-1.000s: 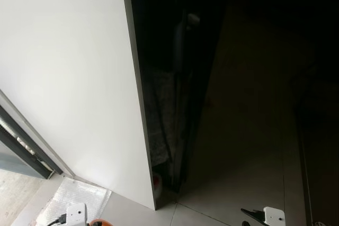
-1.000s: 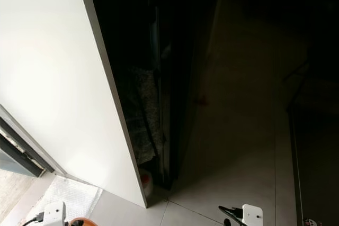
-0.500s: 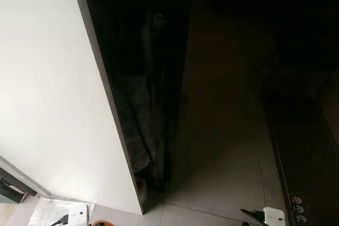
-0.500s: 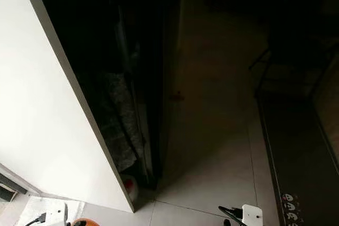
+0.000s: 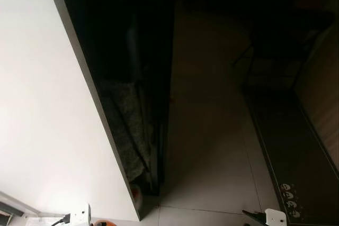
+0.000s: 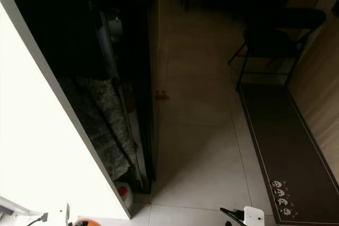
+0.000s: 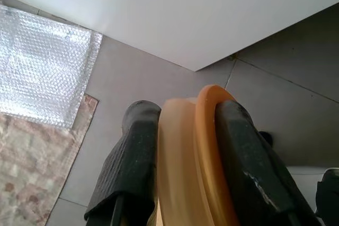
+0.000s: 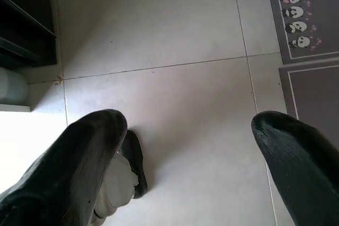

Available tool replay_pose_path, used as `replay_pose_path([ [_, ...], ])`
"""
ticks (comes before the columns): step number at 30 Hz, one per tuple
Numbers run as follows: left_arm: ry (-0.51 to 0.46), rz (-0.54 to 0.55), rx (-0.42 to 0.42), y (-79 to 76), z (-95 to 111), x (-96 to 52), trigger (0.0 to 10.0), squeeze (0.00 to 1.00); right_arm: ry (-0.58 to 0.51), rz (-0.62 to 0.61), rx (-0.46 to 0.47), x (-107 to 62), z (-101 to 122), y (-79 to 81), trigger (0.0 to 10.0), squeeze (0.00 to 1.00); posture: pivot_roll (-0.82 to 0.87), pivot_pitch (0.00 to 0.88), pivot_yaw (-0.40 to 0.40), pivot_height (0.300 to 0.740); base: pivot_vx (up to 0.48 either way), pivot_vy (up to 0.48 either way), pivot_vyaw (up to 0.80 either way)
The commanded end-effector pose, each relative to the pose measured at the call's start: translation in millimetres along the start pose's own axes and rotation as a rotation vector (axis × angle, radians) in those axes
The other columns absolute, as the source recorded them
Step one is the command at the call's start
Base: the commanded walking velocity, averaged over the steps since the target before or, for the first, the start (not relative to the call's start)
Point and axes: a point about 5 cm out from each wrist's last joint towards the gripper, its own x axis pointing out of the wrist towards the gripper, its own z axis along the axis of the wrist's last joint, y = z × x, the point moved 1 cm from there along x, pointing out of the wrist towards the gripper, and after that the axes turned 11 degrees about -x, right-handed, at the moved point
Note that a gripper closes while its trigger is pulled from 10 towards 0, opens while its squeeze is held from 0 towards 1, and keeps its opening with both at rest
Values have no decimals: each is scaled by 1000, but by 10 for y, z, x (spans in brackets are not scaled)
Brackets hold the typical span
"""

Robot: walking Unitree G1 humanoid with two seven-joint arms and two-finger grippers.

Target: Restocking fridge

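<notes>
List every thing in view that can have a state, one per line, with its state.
Left gripper: shut on an orange lidded container.
Right gripper: open, holding nothing, above the tiled floor.
Black chair: upright, unoccupied.
Dark panda mat: lying flat on the floor.
Bubble wrap: spread flat beside the white panel.
</notes>
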Motion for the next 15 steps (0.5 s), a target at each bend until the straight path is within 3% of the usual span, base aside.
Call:
replay_pose_path([
  [1, 44, 21, 5, 60, -108, -25, 10000, 0, -3, 0, 5, 2, 12, -10, 10000, 0, -161, 0, 2, 740, 0, 0, 0],
  [15, 43, 25, -2, 65, -111, -26, 10000, 0, -5, 5, 3, 1, 12, -8, 10000, 0, -159, 0, 1, 740, 0, 19, 0],
])
